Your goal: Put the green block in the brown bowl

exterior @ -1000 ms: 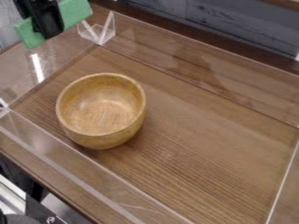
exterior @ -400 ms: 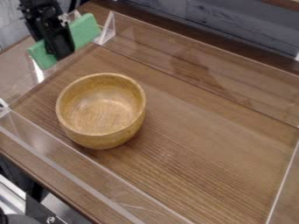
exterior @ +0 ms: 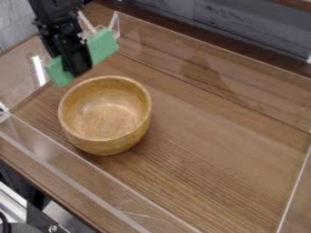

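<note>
Change since earlier view: gripper [exterior: 68, 56] and green block [exterior: 85, 52] have come down and rightward from the far-left corner; now they sit just beyond the brown bowl's far-left rim.
Bowl: brown bowl [exterior: 105, 114], left of centre on the wooden table [exterior: 231, 146], upright, nothing inside, not shifted.
Block location: green block off the table, carried in the air, tilted; one end shows right of the black fingers, the other end lower left of them.
Hand state: fingers clamped across the middle of the green block, part-way closed by the block's thickness.
Why held so: grip at the block's middle likely keeps it balanced on the way over; height keeps it clear of the thick rim.
Arm pose: black arm enters from the top-left, gripper pitched steeply downward, leaning toward the bowl.
Surround: clear plastic walls [exterior: 183, 41] fence the work area; gripper is inside them, close to the far-left wall.
Stage, my reading: carry nearly over; block not yet above the hollow.
Next needs: a little more travel right and near, then release over the centre.
Risk: letting go now could land the block on the rim or outside.
</note>
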You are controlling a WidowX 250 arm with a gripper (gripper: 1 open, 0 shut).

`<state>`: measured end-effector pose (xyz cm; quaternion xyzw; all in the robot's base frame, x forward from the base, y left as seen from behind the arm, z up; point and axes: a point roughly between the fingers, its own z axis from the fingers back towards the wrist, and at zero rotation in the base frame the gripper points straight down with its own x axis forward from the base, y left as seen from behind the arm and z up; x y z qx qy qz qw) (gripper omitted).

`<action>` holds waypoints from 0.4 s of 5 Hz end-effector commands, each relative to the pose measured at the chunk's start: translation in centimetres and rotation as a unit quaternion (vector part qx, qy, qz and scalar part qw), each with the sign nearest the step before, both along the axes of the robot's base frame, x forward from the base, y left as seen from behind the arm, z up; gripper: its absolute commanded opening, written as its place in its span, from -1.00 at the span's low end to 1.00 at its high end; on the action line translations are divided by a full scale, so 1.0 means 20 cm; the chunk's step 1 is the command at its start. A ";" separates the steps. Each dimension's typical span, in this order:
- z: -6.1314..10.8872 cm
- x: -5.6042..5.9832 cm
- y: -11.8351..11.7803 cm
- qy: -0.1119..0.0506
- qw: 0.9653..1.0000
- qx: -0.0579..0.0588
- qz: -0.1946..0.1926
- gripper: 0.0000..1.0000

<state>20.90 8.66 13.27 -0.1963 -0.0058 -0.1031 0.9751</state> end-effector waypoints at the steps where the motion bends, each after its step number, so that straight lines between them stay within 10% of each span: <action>1: 0.01 0.01 -0.05 -0.022 1.000 0.018 -0.008 -1.00; 2: -0.07 0.01 -0.10 -0.022 0.999 0.024 -0.017 -1.00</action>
